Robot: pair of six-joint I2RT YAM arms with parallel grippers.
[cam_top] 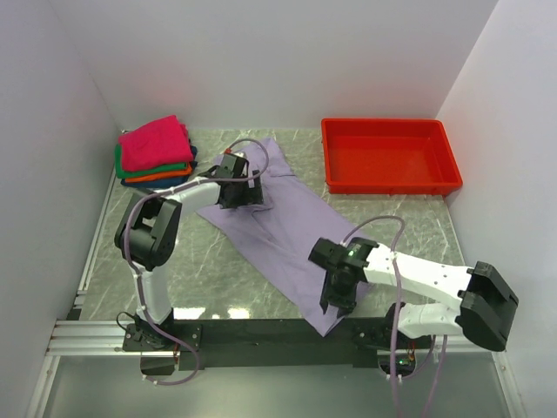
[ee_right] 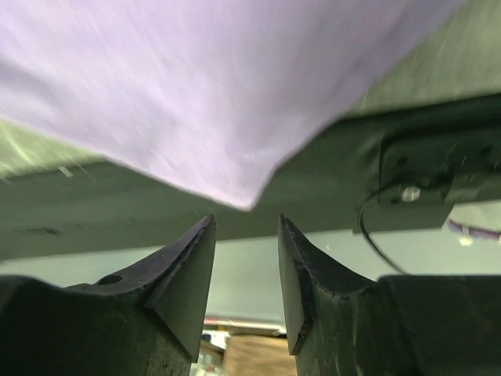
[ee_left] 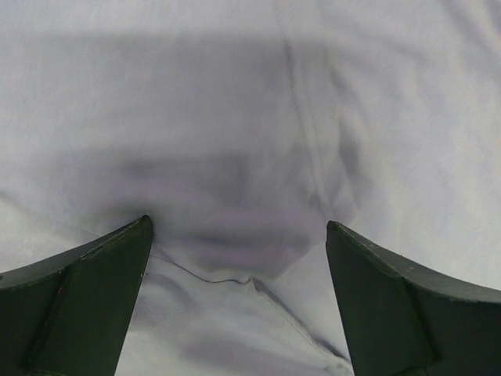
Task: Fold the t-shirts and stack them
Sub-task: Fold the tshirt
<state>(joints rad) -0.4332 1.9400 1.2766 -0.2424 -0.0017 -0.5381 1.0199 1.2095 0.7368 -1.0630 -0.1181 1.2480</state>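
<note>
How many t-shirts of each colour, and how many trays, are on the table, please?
Lavender t-shirt: 1
Magenta-pink t-shirt: 1
Green t-shirt: 1
Orange t-shirt: 1
Dark blue t-shirt: 1
Red plastic tray: 1
Total: 6

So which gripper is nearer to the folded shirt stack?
Left. The left gripper sits near the stack; the right gripper is far off, at the near corner of the lavender shirt.

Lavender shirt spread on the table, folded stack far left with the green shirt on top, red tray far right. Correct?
No: the top external view shows the magenta-pink shirt on top of the folded stack, the green shirt beneath it. The rest holds.
</note>
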